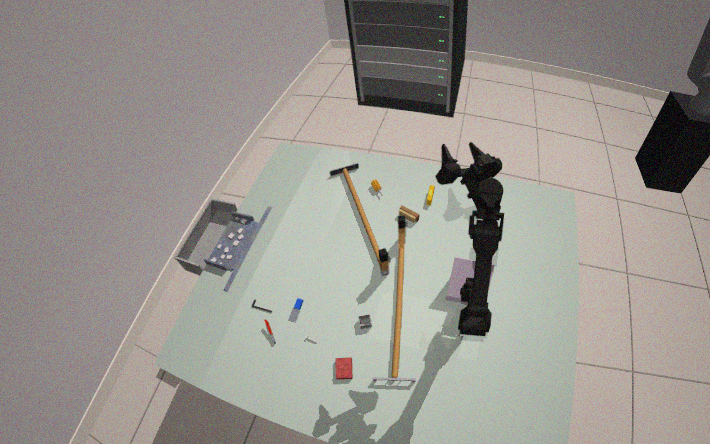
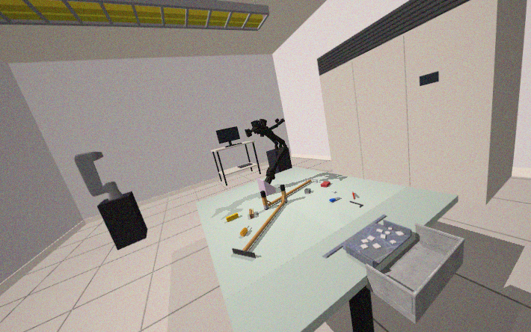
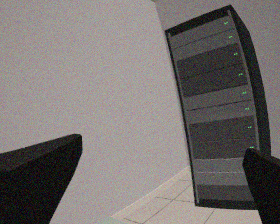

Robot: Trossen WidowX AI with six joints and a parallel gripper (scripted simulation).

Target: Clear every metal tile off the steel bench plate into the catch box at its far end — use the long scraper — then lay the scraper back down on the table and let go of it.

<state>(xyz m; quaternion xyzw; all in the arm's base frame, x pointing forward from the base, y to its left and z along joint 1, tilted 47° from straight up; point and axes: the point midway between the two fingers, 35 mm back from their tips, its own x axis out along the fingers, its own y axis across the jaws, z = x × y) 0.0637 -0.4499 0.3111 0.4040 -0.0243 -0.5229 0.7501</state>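
Note:
The steel bench plate (image 1: pixel 248 249) (image 2: pixel 356 250) lies at the table's left edge and carries several small metal tiles (image 1: pixel 233 238) (image 2: pixel 378 240). The grey catch box (image 1: pixel 201 234) (image 2: pixel 420 270) adjoins it past the table edge. A long scraper (image 1: pixel 361 212) (image 2: pixel 264 226) with a wooden handle and a dark blade (image 1: pixel 344 170) (image 2: pixel 243 253) lies on the table. A second long wooden tool (image 1: pixel 398 300) (image 2: pixel 296 188) with a grey frame head (image 1: pixel 393 381) lies beside it. My gripper (image 1: pixel 458 146) (image 2: pixel 268 123) (image 3: pixel 167 152) is open and empty, raised high with its fingers tilted upward, far from both tools.
Small items lie scattered on the table (image 1: pixel 523 231): a red block (image 1: pixel 343 367), a blue piece (image 1: pixel 297 304), a hex key (image 1: pixel 261 305), a yellow piece (image 1: pixel 430 194), an orange piece (image 1: pixel 376 185), and a purple pad (image 1: pixel 460 278) by the arm base. A server rack (image 1: pixel 404 52) (image 3: pixel 217 110) stands behind.

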